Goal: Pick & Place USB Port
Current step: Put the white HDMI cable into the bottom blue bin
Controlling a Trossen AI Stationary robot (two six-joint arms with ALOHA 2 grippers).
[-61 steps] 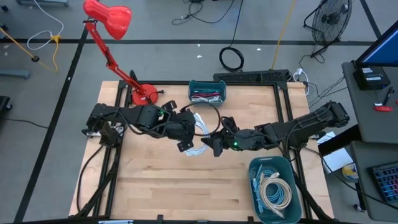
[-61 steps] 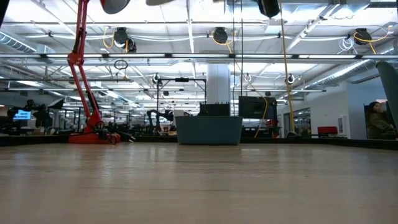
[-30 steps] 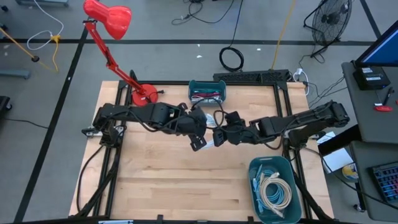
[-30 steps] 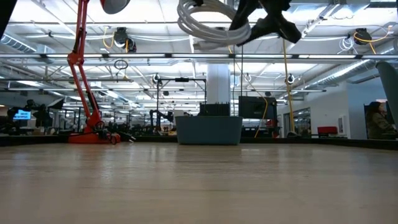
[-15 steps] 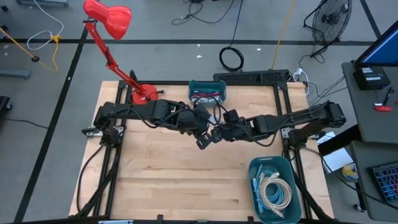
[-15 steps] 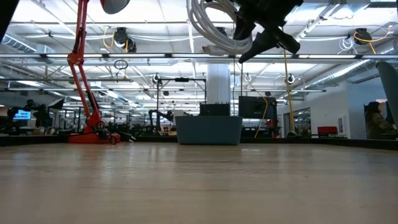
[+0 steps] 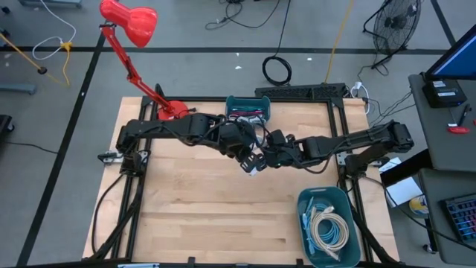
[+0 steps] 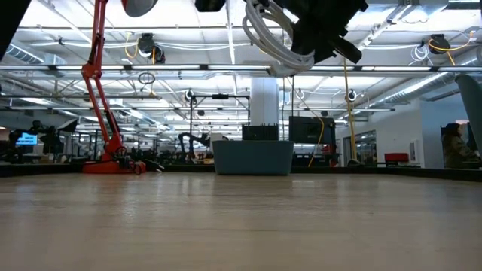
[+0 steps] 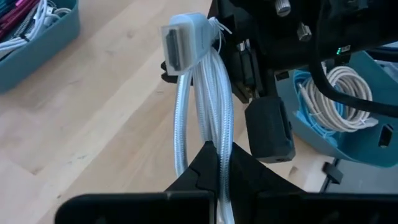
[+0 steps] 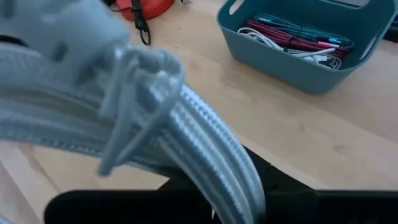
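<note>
above the table's middle, left pincer (image 9: 219,163) and right pincer (image 10: 214,186) both clamp the white cable bundle (image 9: 208,106).

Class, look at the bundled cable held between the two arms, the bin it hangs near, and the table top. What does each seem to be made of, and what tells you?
Bundled cable: seemingly woven fabric sheath, white, matt; fine braid texture shows. Its plug wears a cloudy, probably plastic cap.
Teal bin: likely moulded plastic; smooth, even colour, rounded rim.
Table top: wood, pale, lightly sealed; plank seams and grain show.
</note>
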